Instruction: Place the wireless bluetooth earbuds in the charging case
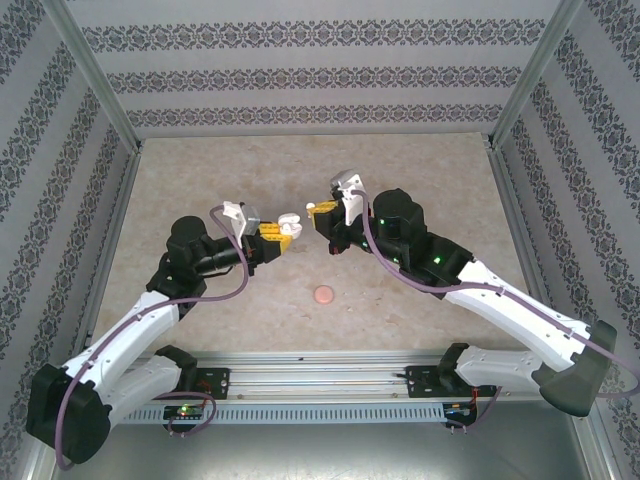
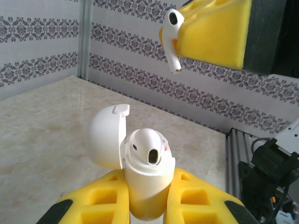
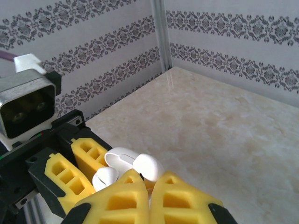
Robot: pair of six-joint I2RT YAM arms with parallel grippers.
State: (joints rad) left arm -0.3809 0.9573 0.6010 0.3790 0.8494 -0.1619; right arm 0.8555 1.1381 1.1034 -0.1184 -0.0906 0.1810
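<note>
Patterned walls [image 1: 300,80] around beige marbled desk [image 1: 200,180]. Left tool [image 2: 148,201] clamped on charging case [image 2: 147,175], lid [image 2: 106,137] swung open. Right tool [image 3: 150,186] clamped on earbud [image 2: 170,39], near case opening, not touching. Pink disc [image 1: 323,295] on desk, apart from case, toward arm bases.

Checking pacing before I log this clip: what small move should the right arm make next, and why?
Probably lower the right gripper so its earbud meets the charging case: the earbud hangs stem-down above the case, apart from it, and the left gripper holds the case lid-open.
</note>
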